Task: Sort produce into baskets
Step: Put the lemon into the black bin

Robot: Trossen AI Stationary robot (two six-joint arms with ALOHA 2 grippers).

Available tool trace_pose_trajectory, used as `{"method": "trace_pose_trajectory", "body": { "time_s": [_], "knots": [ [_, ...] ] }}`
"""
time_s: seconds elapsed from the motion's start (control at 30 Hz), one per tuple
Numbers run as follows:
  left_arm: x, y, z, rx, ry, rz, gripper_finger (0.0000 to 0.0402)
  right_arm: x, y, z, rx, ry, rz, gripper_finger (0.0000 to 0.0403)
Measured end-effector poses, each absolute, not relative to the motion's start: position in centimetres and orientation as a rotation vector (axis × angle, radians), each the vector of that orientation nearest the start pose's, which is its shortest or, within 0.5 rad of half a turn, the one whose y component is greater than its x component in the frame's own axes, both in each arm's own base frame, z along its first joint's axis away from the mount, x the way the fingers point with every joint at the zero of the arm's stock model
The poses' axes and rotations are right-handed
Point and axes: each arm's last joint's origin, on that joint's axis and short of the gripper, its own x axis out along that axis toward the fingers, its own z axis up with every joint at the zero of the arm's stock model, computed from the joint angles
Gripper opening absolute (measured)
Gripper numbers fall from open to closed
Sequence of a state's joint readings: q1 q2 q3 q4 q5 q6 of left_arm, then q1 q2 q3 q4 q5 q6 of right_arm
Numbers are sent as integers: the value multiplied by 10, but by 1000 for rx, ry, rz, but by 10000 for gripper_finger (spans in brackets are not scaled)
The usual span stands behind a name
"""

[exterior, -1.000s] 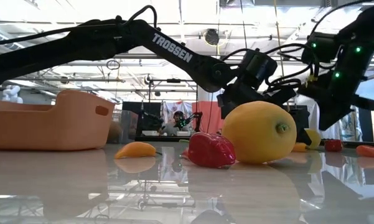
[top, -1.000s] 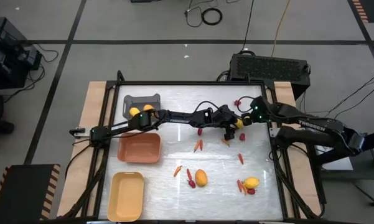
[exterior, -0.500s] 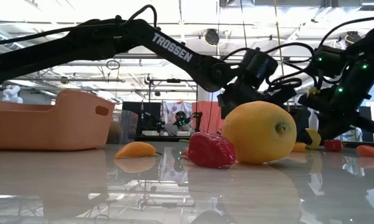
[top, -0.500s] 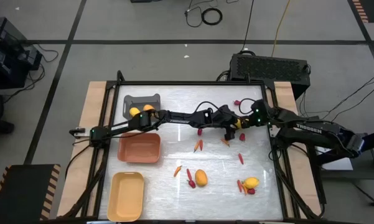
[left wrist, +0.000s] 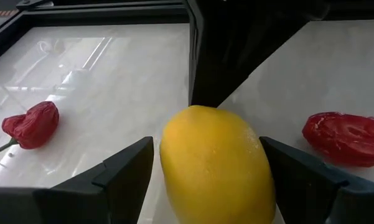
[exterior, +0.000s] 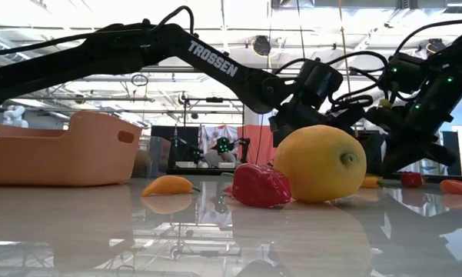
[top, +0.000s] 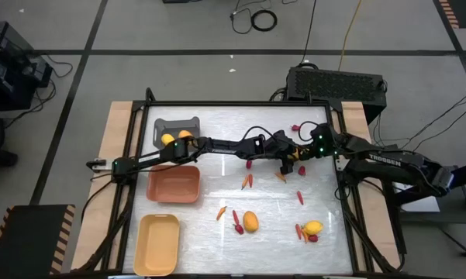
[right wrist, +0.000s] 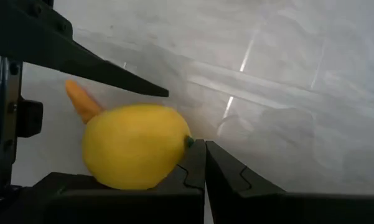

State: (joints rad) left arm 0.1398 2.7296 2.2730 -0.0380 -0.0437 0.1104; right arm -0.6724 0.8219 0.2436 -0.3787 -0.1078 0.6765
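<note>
The left gripper point(left wrist: 205, 180) is seen spread wide, its two fingers point(left wrist: 121, 174) standing on either side of a lemon point(left wrist: 216, 165) on the white table point(top: 217, 124); whether the pads touch the fruit cannot be told. The lemon is plump, smooth-skinned and yellow-orange, with a small dark tip visible in the right wrist view. The right gripper point(right wrist: 204, 165) is pressed fully together, its tips right beside that tip of the same lemon. Both grippers meet at the table's far right part. Two wrinkled red pieces point(left wrist: 31, 124) are seen lying on the table to either side of the lemon. Further lemons, carrots point(top: 246, 180) and red pieces are scattered nearer the front. Along the left edge the grey basket point(top: 176, 124), holding two yellow fruits, the orange basket point(top: 174, 184) and the pale yellow basket point(top: 157, 244) are lined up.
</note>
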Motion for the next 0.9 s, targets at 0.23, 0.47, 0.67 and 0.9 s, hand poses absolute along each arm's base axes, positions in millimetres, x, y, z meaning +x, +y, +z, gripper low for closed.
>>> {"method": "trace_pose_trajectory", "body": {
  "time_s": [0.23,0.47,0.67,0.9],
  "knots": [
    [586,84,107,82,532,150,291,106,-81,134,962,707,-812,0],
    [585,84,105,81,556,150,251,107,-81,143,929,658,-795,0],
    [585,84,106,82,547,150,234,105,-79,156,927,680,-797,0],
    [585,80,110,83,549,144,232,100,-76,172,929,731,-803,0]
  ]
}}
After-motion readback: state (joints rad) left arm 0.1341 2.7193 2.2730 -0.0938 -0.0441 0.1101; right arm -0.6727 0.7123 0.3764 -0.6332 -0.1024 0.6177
